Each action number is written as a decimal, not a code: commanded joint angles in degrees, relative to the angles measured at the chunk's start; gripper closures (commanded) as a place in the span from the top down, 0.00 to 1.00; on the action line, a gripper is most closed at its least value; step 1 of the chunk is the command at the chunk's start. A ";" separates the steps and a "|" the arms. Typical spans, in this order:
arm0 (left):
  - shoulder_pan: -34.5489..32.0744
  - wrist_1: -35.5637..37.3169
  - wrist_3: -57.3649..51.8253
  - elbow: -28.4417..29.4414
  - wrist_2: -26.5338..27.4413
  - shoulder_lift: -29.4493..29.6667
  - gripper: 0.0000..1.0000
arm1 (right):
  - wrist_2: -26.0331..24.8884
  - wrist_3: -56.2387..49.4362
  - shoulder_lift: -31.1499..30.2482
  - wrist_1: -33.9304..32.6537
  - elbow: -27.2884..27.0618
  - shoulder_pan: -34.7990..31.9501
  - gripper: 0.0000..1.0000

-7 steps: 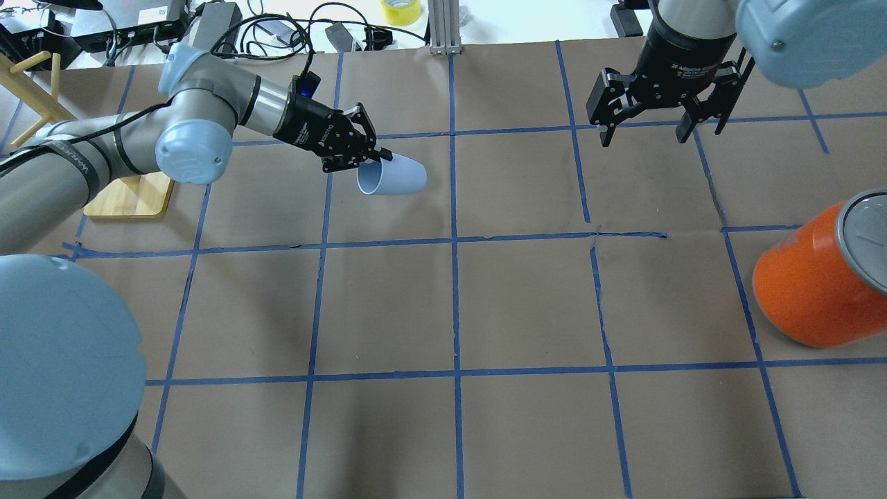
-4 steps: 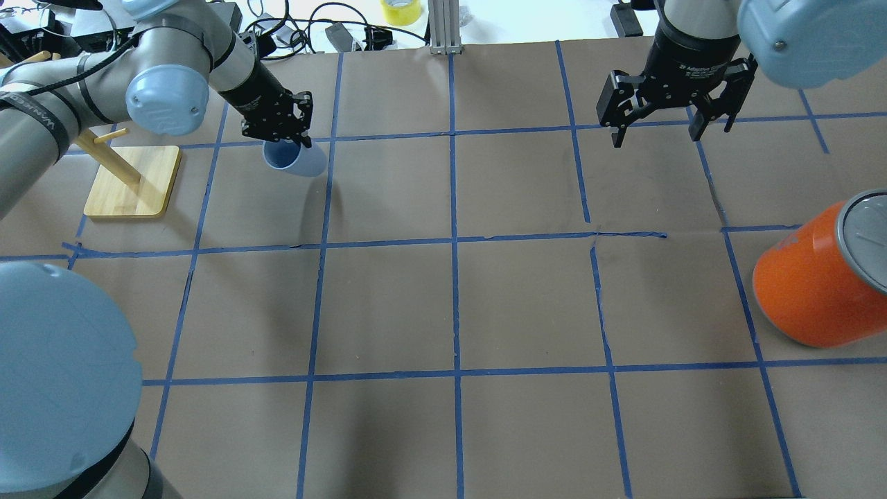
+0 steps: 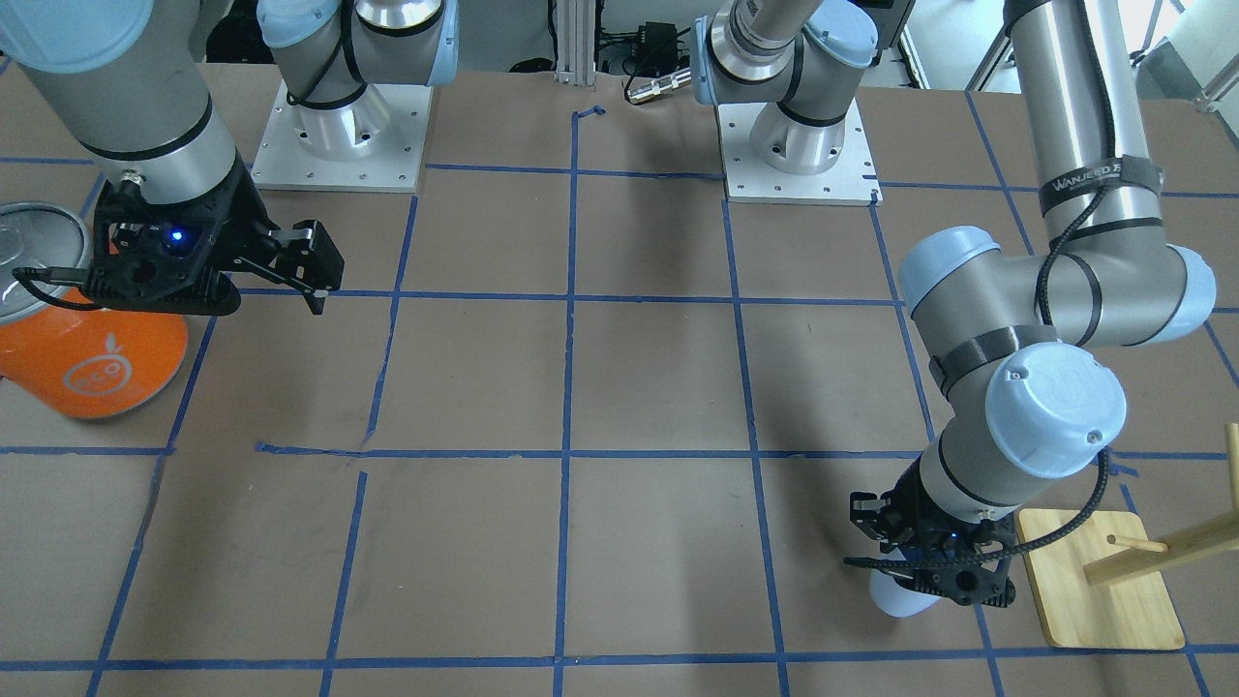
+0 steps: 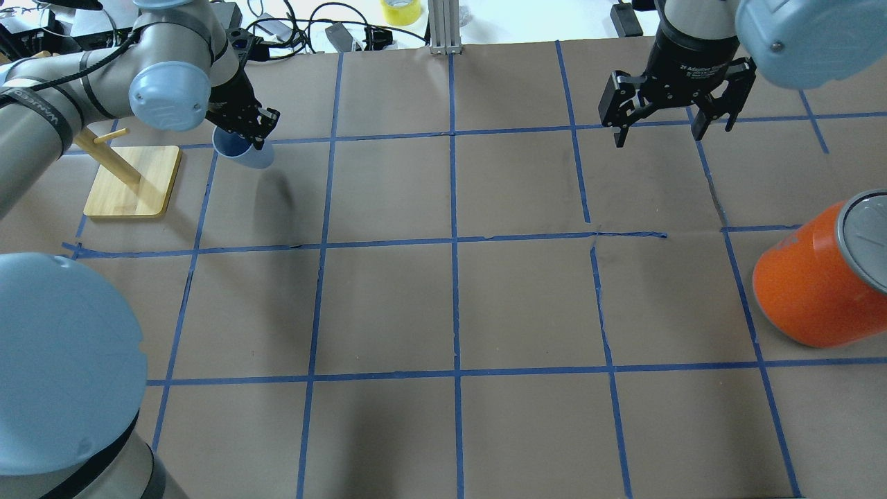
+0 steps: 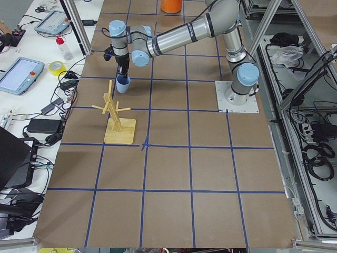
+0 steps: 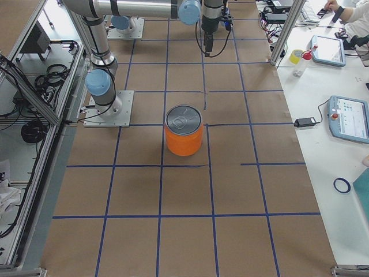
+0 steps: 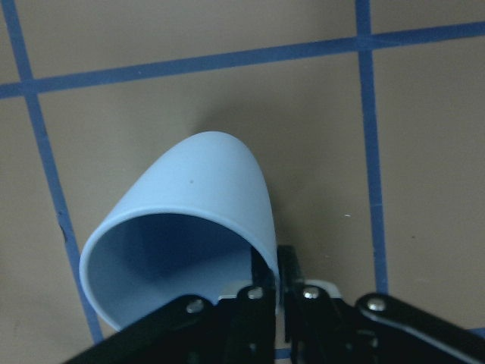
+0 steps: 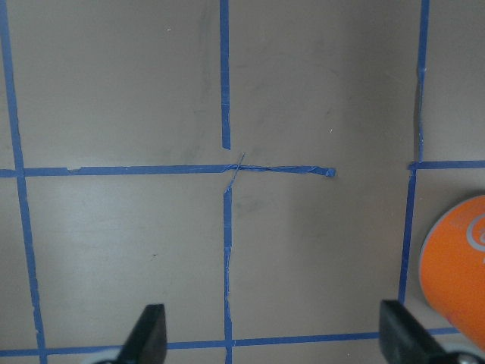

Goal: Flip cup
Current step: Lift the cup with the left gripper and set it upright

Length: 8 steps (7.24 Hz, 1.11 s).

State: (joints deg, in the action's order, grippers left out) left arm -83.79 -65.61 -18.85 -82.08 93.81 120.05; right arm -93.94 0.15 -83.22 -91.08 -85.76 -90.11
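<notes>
Grips the cup (image 4: 244, 154) by its rim wall with the left jaws, clamped with one finger inside and one outside, likely so that a wrist turn alone can tip it over. Holds it tilted, mouth partly up, at the far left of the desk (image 4: 388, 305), near the wooden rack (image 4: 132, 181). Seems to have it lifted off the surface, though hard to tell. Holds the right jaws spread and empty, well apart from it, nearer the can (image 4: 804, 291), probably to stay clear.

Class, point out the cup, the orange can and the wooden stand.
cup (image 4: 253, 159), overhead exterior view, side wall.
orange can (image 4: 804, 294), overhead exterior view, orange side.
wooden stand (image 4: 132, 184), overhead exterior view, flat base.
</notes>
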 commanded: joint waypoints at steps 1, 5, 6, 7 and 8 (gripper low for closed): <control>-0.06 -5.80 -0.57 0.43 0.76 0.18 0.00 | -0.28 -0.15 0.08 -0.23 -0.19 -0.07 1.00; -0.24 -5.32 -0.13 0.43 0.76 0.45 0.79 | -0.37 0.20 -0.27 0.46 -0.28 0.02 1.00; -0.24 -4.53 -0.13 0.43 0.67 0.53 1.00 | -0.37 0.55 -0.27 0.56 -0.28 0.02 1.00; -0.24 -4.52 0.39 0.52 0.32 0.19 1.00 | -0.28 0.55 -0.27 0.56 -0.28 0.02 1.00; -0.50 -5.39 0.83 0.52 0.41 -2.17 1.00 | -0.20 0.03 -0.27 0.56 -0.28 0.02 1.00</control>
State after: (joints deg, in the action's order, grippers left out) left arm -84.10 -70.46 -18.53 -81.59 94.28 119.79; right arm -94.22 0.53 -83.49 -90.56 -86.04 -90.09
